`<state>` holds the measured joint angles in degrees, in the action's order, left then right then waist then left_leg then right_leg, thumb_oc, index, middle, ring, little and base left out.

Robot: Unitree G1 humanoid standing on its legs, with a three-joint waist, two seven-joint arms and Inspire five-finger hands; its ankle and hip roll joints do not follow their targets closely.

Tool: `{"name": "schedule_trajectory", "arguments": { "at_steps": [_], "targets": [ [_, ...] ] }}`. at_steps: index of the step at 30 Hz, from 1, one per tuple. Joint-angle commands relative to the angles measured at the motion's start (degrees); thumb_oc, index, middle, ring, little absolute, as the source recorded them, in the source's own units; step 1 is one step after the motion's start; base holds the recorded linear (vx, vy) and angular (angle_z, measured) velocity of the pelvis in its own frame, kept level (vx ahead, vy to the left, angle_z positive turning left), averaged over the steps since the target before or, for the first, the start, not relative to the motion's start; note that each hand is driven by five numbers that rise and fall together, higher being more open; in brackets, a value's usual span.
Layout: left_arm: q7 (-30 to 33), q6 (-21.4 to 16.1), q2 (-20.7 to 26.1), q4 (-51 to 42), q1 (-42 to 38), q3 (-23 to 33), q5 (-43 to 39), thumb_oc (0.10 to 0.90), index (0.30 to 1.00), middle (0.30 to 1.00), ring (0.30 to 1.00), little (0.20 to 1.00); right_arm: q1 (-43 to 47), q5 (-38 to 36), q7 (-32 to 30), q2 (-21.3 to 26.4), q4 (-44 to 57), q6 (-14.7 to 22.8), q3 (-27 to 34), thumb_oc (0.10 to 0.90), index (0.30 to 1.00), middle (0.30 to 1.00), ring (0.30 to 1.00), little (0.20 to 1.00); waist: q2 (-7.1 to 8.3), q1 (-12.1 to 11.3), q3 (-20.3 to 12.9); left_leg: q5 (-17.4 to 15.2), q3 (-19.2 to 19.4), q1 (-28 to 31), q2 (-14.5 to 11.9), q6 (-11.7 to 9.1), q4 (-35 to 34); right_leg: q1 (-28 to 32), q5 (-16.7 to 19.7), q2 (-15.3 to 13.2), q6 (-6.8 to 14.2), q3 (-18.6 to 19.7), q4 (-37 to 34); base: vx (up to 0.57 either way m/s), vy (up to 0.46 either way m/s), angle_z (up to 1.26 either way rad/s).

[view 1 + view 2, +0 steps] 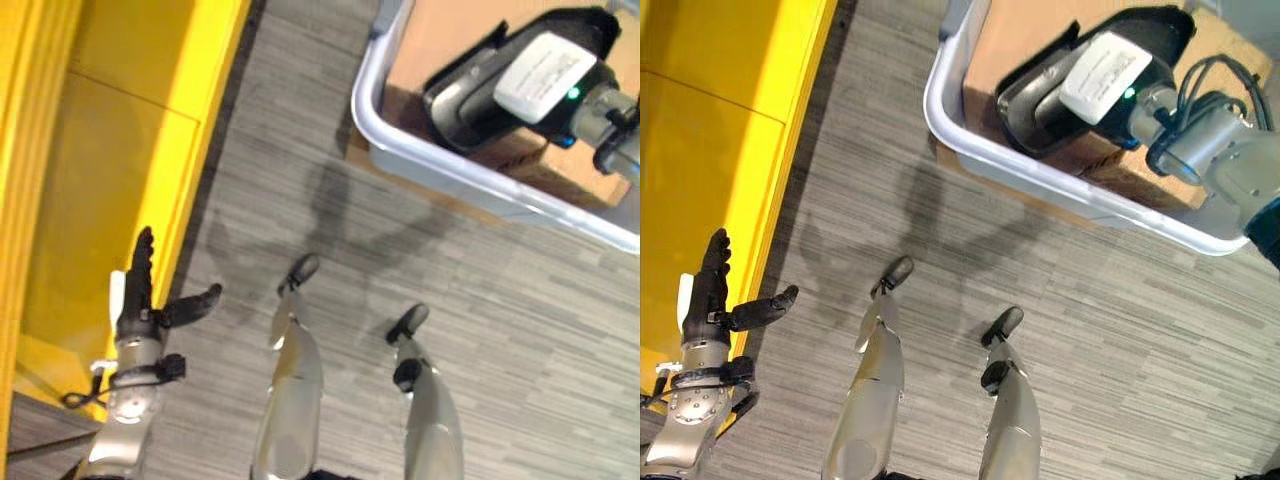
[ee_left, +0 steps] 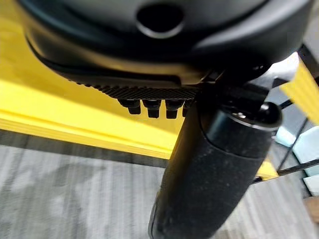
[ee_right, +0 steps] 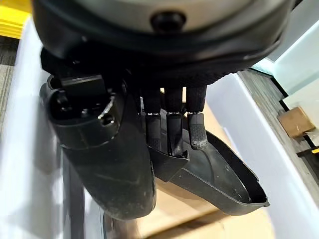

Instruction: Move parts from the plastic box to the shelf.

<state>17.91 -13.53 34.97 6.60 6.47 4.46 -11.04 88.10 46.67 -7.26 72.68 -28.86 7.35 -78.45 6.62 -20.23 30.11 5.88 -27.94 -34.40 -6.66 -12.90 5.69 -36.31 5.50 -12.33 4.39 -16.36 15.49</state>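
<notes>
Part (image 1: 1040, 95), a black curved shell, lies slantwise in the plastic box (image 1: 960, 150), right hand (image 3: 169, 129) curled round it; left hand (image 1: 715, 300) spread beside the yellow shelf (image 1: 710, 130).

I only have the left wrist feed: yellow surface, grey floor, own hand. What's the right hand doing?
Observer: The right hand is down inside the grey plastic box, fingers curled on a black curved part.
Operator: Part lifted clear of the box yet?
Observer: Can't tell whether it's lifted; in the right eye view the part overlaps the cardboard lining the box, within the rim.
Operator: And my left hand, holding anything?
Observer: No. The left hand is open, fingers straight, thumb out, beside the yellow shelf above the floor.
</notes>
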Motion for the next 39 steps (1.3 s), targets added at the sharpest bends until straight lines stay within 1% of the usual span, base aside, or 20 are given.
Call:
{"name": "schedule_trajectory", "arguments": {
  "at_steps": [1, 3, 7, 11, 12, 13, 17, 18, 19, 20, 23, 27, 29, 30, 31, 33, 34, 35, 37, 39],
  "targets": [
    [0.01, -2.39, 1.85, -2.64, 2.42, 1.29, -1.29, 0.900, 1.000, 1.000, 1.000, 1.000, 4.35, -2.06, -1.89, 4.97, 2.52, -2.35, 0.29, 0.400, 0.300, 0.300, 0.300, 0.300, -0.22, 2.04, -0.32, 5.58, -1.39, 8.91, -1.47, 4.64, -10.30, 9.62, -7.57, -0.90, 5.06, -0.48, 2.56, -0.01, 0.038, -0.04],
    [-0.55, -2.33, 1.89, -2.73, 2.38, 1.59, -1.70, 0.900, 1.000, 1.000, 1.000, 1.000, 4.13, -2.19, -1.91, 6.01, 2.36, -2.52, 1.15, 0.400, 0.300, 0.300, 0.300, 0.300, -0.11, 2.06, -0.32, 5.00, -1.05, 12.00, -1.07, 4.98, -10.12, 13.25, -7.47, -0.72, 5.19, -0.30, 1.55, 0.00, 0.038, -0.03],
    [-1.19, -2.30, 1.64, -3.04, 3.07, 2.03, -1.95, 0.900, 1.000, 1.000, 1.000, 1.000, 3.36, -2.26, -1.76, 6.93, 2.75, -2.48, 2.20, 0.400, 0.300, 0.300, 0.300, 0.300, 0.16, 2.35, -1.44, 4.47, -0.75, 14.06, -0.90, 5.25, -10.02, 15.74, -7.10, -0.52, 5.37, -0.13, 0.38, 0.01, 0.029, -0.01],
    [-2.16, -2.03, 1.38, -2.79, 2.69, 2.14, -2.12, 0.900, 1.000, 1.000, 1.000, 1.000, 0.22, -2.88, -1.63, 8.00, 3.18, -2.45, 5.34, 0.400, 0.300, 0.300, 0.300, 0.300, 0.64, 3.28, -4.67, 3.56, -0.28, 17.02, -0.47, 5.64, -9.95, 20.01, -6.78, -0.23, 5.51, -0.54, -1.81, 0.05, 0.041, -0.02],
    [-2.38, -1.89, 1.67, -2.39, 2.47, 2.24, -1.64, 0.900, 1.000, 1.000, 1.000, 1.000, -1.38, -3.34, -1.08, 8.06, 3.96, -2.30, 6.85, 0.400, 0.300, 0.300, 0.300, 0.300, 0.72, 3.84, -6.11, 3.00, 0.09, 18.49, -0.40, 5.84, -9.88, 21.97, -6.61, -0.11, 5.64, -0.57, -2.97, 0.03, 0.053, 0.06],
    [-2.39, -1.88, 1.86, -2.42, 2.47, 2.23, -1.63, 0.900, 1.000, 1.000, 1.000, 1.000, -2.04, -3.26, -1.02, 8.17, 4.10, -2.34, 7.55, 0.400, 0.300, 0.300, 0.300, 0.300, 0.82, 3.81, -6.09, 3.33, -0.06, 18.24, -0.23, 5.87, -9.74, 22.06, -5.99, -0.15, 5.69, -0.67, -3.44, 0.04, 0.053, 0.06],
    [-2.69, -1.77, 2.27, -2.83, 1.91, 2.52, -0.57, 0.900, 1.000, 1.000, 1.000, 1.000, -7.53, -4.79, -0.30, 8.18, 6.99, -1.36, 12.67, 0.400, 0.300, 0.300, 0.300, 0.300, 1.04, 5.12, -9.56, 1.53, 1.09, 21.18, -0.21, 6.42, -9.16, 25.61, -5.83, 0.25, 5.76, -0.41, -5.77, 0.05, 0.026, -0.05],
    [-2.71, -1.75, 2.39, -2.91, 1.96, 2.52, -0.57, 0.900, 1.000, 1.000, 1.000, 1.000, -8.02, -4.74, -0.24, 8.26, 7.14, -1.40, 13.18, 0.400, 0.300, 0.300, 0.300, 0.300, 1.12, 5.08, -9.53, 1.79, 1.01, 21.02, -0.08, 6.43, -9.08, 25.63, -5.40, 0.20, 5.77, -0.45, -6.04, 0.05, 0.040, -0.21],
    [-3.03, -1.81, 2.40, -3.00, 1.45, 2.70, -0.68, 0.900, 1.000, 1.000, 1.000, 1.000, -11.33, -5.63, 0.44, 8.05, 8.25, -0.89, 15.94, 0.400, 0.300, 0.300, 0.300, 0.300, 1.12, 5.95, -11.60, 0.96, 1.71, 22.42, 0.15, 6.77, -8.86, 27.32, -4.74, 0.45, 5.91, 0.21, -7.88, 0.03, 0.039, -0.13],
    [-3.36, -1.80, 2.73, -3.60, 1.50, 2.74, -0.63, 0.900, 1.000, 1.000, 1.000, 1.000, -12.96, -6.04, 0.57, 7.89, 8.70, -0.84, 17.50, 0.400, 0.300, 0.300, 0.300, 0.300, 1.22, 6.30, -12.40, 0.54, 2.06, 22.99, 0.29, 7.00, -8.80, 27.96, -4.45, 0.60, 5.88, 0.48, -8.73, 0.06, 0.043, -0.08],
    [-3.83, -2.02, 4.24, -5.70, 0.81, 2.62, 0.57, 0.900, 1.000, 1.000, 1.000, 1.000, -16.71, -6.61, 1.36, 6.85, 11.16, 0.32, 20.64, 0.400, 0.300, 0.300, 0.300, 0.300, 1.21, 7.65, -15.35, -1.13, 3.64, 25.31, 0.75, 7.83, -8.27, 29.56, -3.36, 0.74, 6.00, 2.03, -10.68, 0.04, 0.035, -0.22],
    [-4.28, -2.99, 4.43, -8.31, -0.57, 0.91, 1.63, 0.900, 1.000, 1.000, 1.000, 1.000, -20.27, -7.89, 2.05, 5.11, 12.67, 1.54, 23.49, 0.400, 0.300, 0.300, 0.300, 0.300, 1.25, 9.14, -18.84, -2.62, 5.99, 28.42, 0.84, 8.45, -8.58, 31.16, -2.23, 1.09, 6.13, 4.24, -13.07, 0.04, 0.033, -0.35],
    [-4.20, -3.94, 3.48, -10.29, -3.41, -1.43, 1.26, 0.900, 1.000, 1.000, 1.000, 1.000, -21.64, -8.96, 2.34, 3.78, 13.92, 2.17, 24.98, 0.400, 0.300, 0.300, 0.300, 0.300, 1.37, 10.61, -20.82, -3.18, 7.50, 30.09, 0.63, 8.59, -9.16, 31.84, -1.97, 1.36, 6.22, 5.26, -13.83, 0.02, 0.025, -0.40],
    [-4.06, -4.18, 2.46, -10.09, -4.67, -2.36, 0.84, 0.900, 1.000, 1.000, 1.000, 1.000, -22.67, -9.33, 2.63, 3.03, 13.70, 2.32, 25.72, 0.400, 0.300, 0.300, 0.300, 0.300, 1.45, 11.05, -21.61, -2.90, 8.03, 30.50, 0.73, 8.60, -9.35, 31.90, -1.40, 1.29, 6.18, 5.72, -14.09, 0.03, 0.005, -0.22],
    [-4.04, -4.20, 2.53, -9.99, -4.72, -2.45, 0.85, 0.900, 1.000, 1.000, 1.000, 1.000, -22.91, -9.30, 2.64, 3.04, 13.74, 2.33, 25.92, 0.400, 0.300, 0.300, 0.300, 0.300, 1.48, 10.94, -21.78, -3.28, 8.19, 30.83, 0.52, 8.66, -9.61, 32.13, -1.82, 1.44, 6.23, 5.75, -14.20, -0.01, 0.011, -0.19],
    [-3.22, -4.75, 0.86, -9.76, -7.66, -4.36, 0.38, 0.900, 1.000, 1.000, 1.000, 1.000, -23.54, -9.85, 2.82, 1.70, 13.78, 2.52, 26.57, 0.400, 0.300, 0.300, 0.300, 0.300, 1.76, 12.09, -23.19, -3.08, 9.21, 31.65, 0.27, 8.62, -10.11, 32.29, -1.28, 1.42, 6.26, 6.50, -14.59, 0.00, -0.004, -0.26],
    [-0.38, -5.11, -0.09, -9.24, -12.38, -7.01, 3.50, 0.900, 1.000, 1.000, 1.000, 1.000, -23.00, -10.25, 2.44, -0.29, 13.39, 2.60, 26.30, 0.400, 0.300, 0.300, 0.300, 0.300, 1.84, 13.54, -24.62, -3.47, 10.45, 32.60, -0.03, 8.64, -10.43, 32.55, -1.17, 1.65, 6.25, 7.44, -14.91, 0.01, -0.020, -0.35],
    [0.84, -5.26, 0.15, -9.11, -14.72, -8.13, 5.70, 0.900, 1.000, 1.000, 1.000, 1.000, -22.44, -10.65, 2.27, -1.53, 13.17, 2.83, 26.11, 0.400, 0.300, 0.300, 0.300, 0.300, 1.87, 14.49, -25.50, -3.70, 11.04, 33.01, -0.15, 8.70, -10.47, 32.60, -1.16, 1.77, 6.27, 7.98, -14.96, 0.01, -0.019, -0.45],
    [2.67, -4.96, 0.00, -8.31, -17.35, -9.32, 8.49, 0.900, 1.000, 1.000, 1.000, 1.000, -21.92, -10.89, 1.92, -3.08, 12.57, 2.92, 25.88, 0.400, 0.300, 0.300, 0.300, 0.300, 1.70, 15.39, -26.56, -4.03, 11.85, 33.76, -0.40, 8.75, -10.53, 32.64, -1.28, 2.09, 6.17, 8.86, -14.95, 0.02, -0.019, -0.36],
    [4.67, -4.36, 1.89, -8.02, -20.74, -10.92, 13.55, 0.900, 1.000, 1.000, 1.000, 1.000, -20.54, -10.72, 1.89, -5.12, 11.38, 2.94, 24.71, 0.400, 0.300, 0.300, 0.300, 0.300, 1.68, 16.29, -27.45, -4.40, 12.72, 34.57, -0.80, 8.74, -10.48, 32.77, -1.53, 2.50, 6.05, 9.75, -14.75, 0.03, -0.027, -0.38]
  ]
}}
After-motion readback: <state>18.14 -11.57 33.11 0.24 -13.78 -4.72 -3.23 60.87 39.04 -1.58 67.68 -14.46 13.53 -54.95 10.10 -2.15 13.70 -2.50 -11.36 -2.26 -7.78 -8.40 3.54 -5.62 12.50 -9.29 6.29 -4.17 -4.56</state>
